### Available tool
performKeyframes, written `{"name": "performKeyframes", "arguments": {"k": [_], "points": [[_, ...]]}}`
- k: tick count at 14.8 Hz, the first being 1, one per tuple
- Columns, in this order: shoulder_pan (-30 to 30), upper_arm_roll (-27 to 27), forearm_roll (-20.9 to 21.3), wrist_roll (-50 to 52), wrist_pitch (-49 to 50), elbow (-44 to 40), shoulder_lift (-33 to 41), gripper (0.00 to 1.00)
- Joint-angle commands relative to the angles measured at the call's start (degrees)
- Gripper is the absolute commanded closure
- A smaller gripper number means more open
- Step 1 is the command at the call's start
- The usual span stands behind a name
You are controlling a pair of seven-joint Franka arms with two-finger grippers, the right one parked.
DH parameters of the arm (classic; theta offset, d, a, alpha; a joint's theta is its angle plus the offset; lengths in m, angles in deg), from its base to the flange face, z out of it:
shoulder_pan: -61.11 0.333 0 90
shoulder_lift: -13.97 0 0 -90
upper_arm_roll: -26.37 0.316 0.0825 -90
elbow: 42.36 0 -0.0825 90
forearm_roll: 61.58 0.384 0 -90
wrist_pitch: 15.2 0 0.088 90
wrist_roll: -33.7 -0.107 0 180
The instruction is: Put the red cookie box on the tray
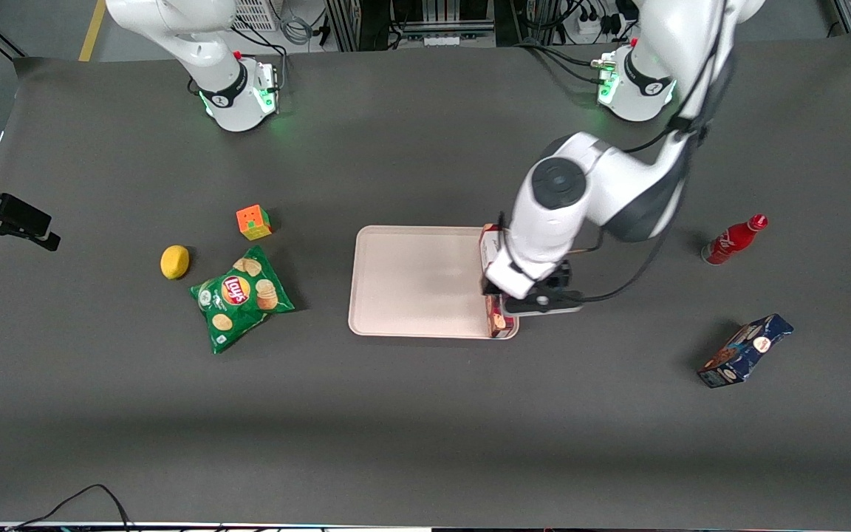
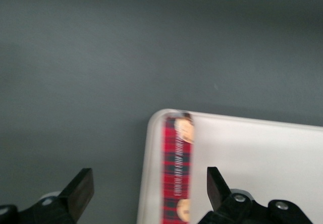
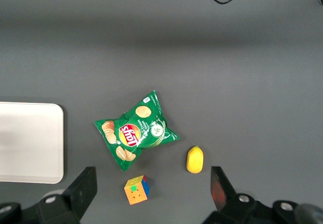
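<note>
The red cookie box stands on its narrow long side on the tray, along the short rim toward the working arm's end. Only its two ends show under the arm in the front view. My left gripper is right above the box. In the left wrist view the red plaid box lies on the pale tray just inside the rim. The gripper is open, its dark fingers wide apart on either side of the box and not touching it.
A green chip bag, a lemon and a colour cube lie toward the parked arm's end. A small red bottle and a dark blue snack box lie toward the working arm's end.
</note>
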Motion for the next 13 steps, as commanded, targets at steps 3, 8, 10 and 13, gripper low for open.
{"name": "performKeyframes", "arguments": {"k": [3,8,10,13], "points": [[6.20,3.19,-1.20,-8.08,13.04,-1.10,12.61,0.00],[9.99,11.52,-6.12,-26.27,28.34,-8.75,19.29,0.00],[11.48,13.99,-6.21,-33.12,30.46,-8.76,22.02,0.00],[12.27,16.81,-7.26,-37.02,33.27,-8.75,24.83,0.00]]}}
